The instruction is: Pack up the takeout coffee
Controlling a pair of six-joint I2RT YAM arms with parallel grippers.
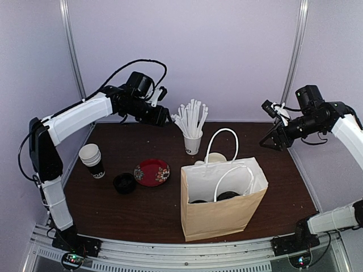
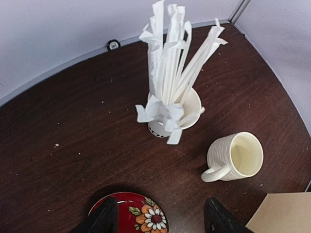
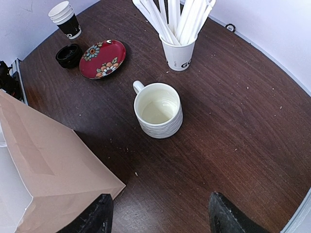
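Two black-lidded takeout coffees (image 1: 198, 200) (image 1: 228, 195) stand inside the open brown paper bag (image 1: 221, 212) at the front centre; only their lids show. My left gripper (image 1: 161, 116) hangs high at the back, left of the cup of straws; in the left wrist view it (image 2: 163, 223) is open and empty above the red plate. My right gripper (image 1: 269, 139) hangs high at the right, behind the bag; in the right wrist view it (image 3: 163, 221) is open and empty over bare table next to the bag (image 3: 43, 165).
A stack of unlidded paper cups (image 1: 93, 160) (image 3: 65, 19), a stack of black lids (image 1: 124, 182) (image 3: 69, 54) and a red flowered plate (image 1: 152, 171) (image 2: 131, 213) lie at the left. The straw cup (image 1: 193, 141) (image 2: 175, 116) and a cream mug (image 3: 158, 110) (image 2: 235, 156) stand behind the bag.
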